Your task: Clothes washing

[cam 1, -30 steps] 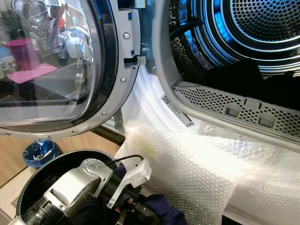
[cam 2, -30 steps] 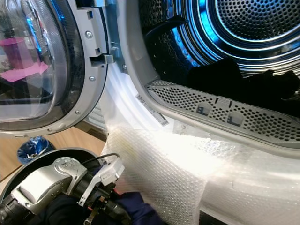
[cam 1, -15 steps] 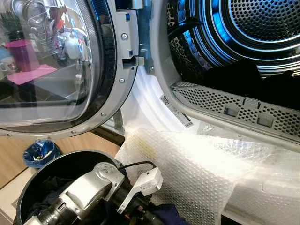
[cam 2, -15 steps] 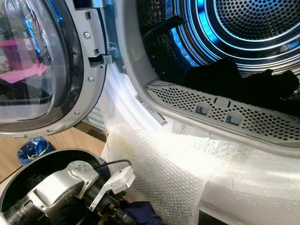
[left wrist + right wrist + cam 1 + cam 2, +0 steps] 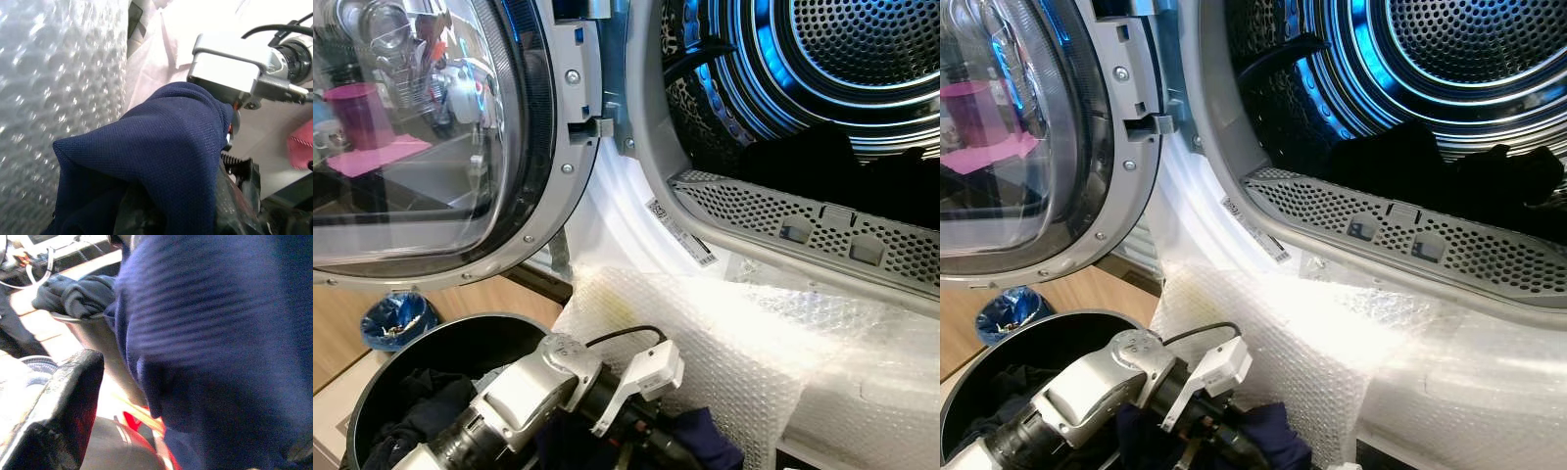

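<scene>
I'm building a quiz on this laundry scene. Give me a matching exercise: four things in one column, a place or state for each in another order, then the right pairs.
Things:
1. washer door
2. navy garment
3. bubble wrap
4. dark clothes

Places or states:
A. draped over the machine's front below the opening
B. lying inside the drum
C. swung open to the robot's left
D. bunched at the left gripper, beside the black bin

Pairs: 1-C, 2-D, 3-A, 4-B

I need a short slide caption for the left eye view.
Left arm moves a navy garment away from the black bin, below the open washer drum.
</scene>
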Available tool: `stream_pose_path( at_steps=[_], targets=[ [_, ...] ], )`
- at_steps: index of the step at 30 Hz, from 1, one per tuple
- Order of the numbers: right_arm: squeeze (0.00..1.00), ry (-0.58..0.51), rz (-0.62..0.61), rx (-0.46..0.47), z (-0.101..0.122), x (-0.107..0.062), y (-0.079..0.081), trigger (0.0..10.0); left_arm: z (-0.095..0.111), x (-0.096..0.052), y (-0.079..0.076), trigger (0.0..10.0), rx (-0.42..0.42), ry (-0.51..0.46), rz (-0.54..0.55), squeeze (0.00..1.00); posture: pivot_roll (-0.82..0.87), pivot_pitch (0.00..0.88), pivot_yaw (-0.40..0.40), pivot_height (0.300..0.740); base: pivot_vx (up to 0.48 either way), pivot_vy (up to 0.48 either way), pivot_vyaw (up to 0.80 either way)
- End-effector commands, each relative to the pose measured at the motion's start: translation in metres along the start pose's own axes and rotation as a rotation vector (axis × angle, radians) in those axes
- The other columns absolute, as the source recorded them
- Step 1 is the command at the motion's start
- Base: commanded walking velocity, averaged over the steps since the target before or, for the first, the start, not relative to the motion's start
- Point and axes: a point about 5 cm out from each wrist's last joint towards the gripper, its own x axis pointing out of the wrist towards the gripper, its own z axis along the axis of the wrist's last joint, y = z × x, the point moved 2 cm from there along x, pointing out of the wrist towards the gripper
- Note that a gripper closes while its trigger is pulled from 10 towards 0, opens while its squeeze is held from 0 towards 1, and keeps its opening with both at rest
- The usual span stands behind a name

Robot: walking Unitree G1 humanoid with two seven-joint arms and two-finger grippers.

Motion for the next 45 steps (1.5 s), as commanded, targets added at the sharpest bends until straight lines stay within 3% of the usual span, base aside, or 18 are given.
stream_pose_path(
  at_steps=[1,4,8,19,23,26,27,28,31,32,33,34,36,37,38,39,40,45],
  targets=[
    [0.00,0.016,-0.079,0.006,-0.005,-0.001,-0.010,10.0,0.015,-0.001,0.004,0.0,0.066,-0.030,0.024,0.00,0.12,0.000,0.009,0.740,0.000,0.000,0.00],
    [0.00,-0.032,-0.130,0.043,-0.001,-0.002,-0.017,10.0,0.018,0.004,0.006,0.0,0.083,-0.045,0.032,0.00,0.11,0.000,0.008,0.740,0.000,0.000,0.00],
    [0.00,-0.091,-0.121,0.105,0.006,-0.002,-0.014,10.0,0.022,0.008,0.008,0.0,0.102,-0.066,0.052,0.00,0.11,0.000,0.005,0.740,0.000,0.000,0.00],
    [0.00,-0.067,-0.158,0.192,-0.012,-0.002,-0.008,10.0,0.043,0.014,0.015,0.0,0.143,-0.155,0.099,0.00,0.11,0.000,-0.001,0.740,0.000,0.000,0.00],
    [0.00,-0.197,-0.202,0.237,0.003,-0.001,-0.012,10.0,0.047,0.014,0.017,0.0,0.148,-0.170,0.107,0.00,0.11,0.000,-0.001,0.740,0.000,0.000,0.00],
    [0.00,-0.213,-0.199,0.235,0.005,0.001,-0.012,10.0,0.049,0.014,0.017,0.0,0.149,-0.176,0.113,0.00,0.11,0.000,-0.001,0.740,0.000,0.000,0.00],
    [0.00,-0.213,-0.195,0.234,0.005,0.001,-0.011,9.7,0.049,0.014,0.017,0.0,0.149,-0.176,0.111,0.00,0.11,0.000,-0.001,0.740,0.000,0.000,0.00],
    [0.00,-0.214,-0.189,0.236,0.005,0.003,-0.010,0.3,0.050,0.014,0.017,0.0,0.150,-0.178,0.110,0.00,0.11,0.000,-0.001,0.740,0.000,0.000,0.00],
    [0.00,-0.177,-0.194,0.225,0.000,0.005,-0.011,1.0,0.052,0.015,0.017,0.0,0.152,-0.182,0.109,0.00,0.12,0.000,0.000,0.740,0.000,0.000,0.00],
    [0.00,-0.148,-0.208,0.219,-0.005,0.006,-0.012,4.4,0.053,0.015,0.017,0.0,0.152,-0.185,0.110,0.00,0.12,0.000,-0.002,0.740,0.000,0.000,0.00],
    [0.00,-0.148,-0.208,0.219,-0.005,0.006,-0.012,4.4,0.053,0.015,0.017,0.0,0.152,-0.185,0.110,0.00,0.12,0.000,-0.002,0.740,0.000,0.000,0.00],
    [0.00,-0.140,-0.212,0.216,-0.007,0.007,-0.012,3.6,0.053,0.015,0.017,0.0,0.152,-0.188,0.110,0.00,0.12,0.000,-0.002,0.740,0.000,0.000,0.00],
    [0.00,-0.141,-0.210,0.212,-0.007,0.008,-0.011,3.6,0.054,0.015,0.017,0.0,0.150,-0.191,0.109,0.00,0.12,0.000,-0.002,0.740,0.000,0.000,0.00],
    [0.00,-0.136,-0.214,0.213,-0.009,0.008,-0.011,4.7,0.054,0.015,0.017,0.0,0.153,-0.191,0.111,0.00,0.12,0.000,-0.004,0.740,0.000,0.000,0.00],
    [0.00,-0.129,-0.218,0.213,-0.010,0.008,-0.011,2.2,0.054,0.015,0.018,0.0,0.155,-0.191,0.116,0.00,0.12,0.000,-0.005,0.740,0.000,0.000,0.00],
    [0.00,-0.124,-0.221,0.213,-0.011,0.008,-0.011,2.2,0.055,0.015,0.018,0.0,0.157,-0.192,0.120,0.00,0.12,0.000,-0.006,0.740,0.000,0.000,0.00],
    [0.00,-0.125,-0.216,0.216,-0.011,0.009,-0.011,0.0,0.055,0.014,0.019,0.0,0.157,-0.194,0.122,0.00,0.12,0.000,-0.006,0.740,0.000,0.000,0.00],
    [0.00,-0.133,-0.215,0.219,-0.011,0.009,-0.010,0.0,0.057,0.013,0.019,0.0,0.157,-0.199,0.125,0.00,0.12,0.000,-0.007,0.740,0.000,0.000,0.00]
  ],
)
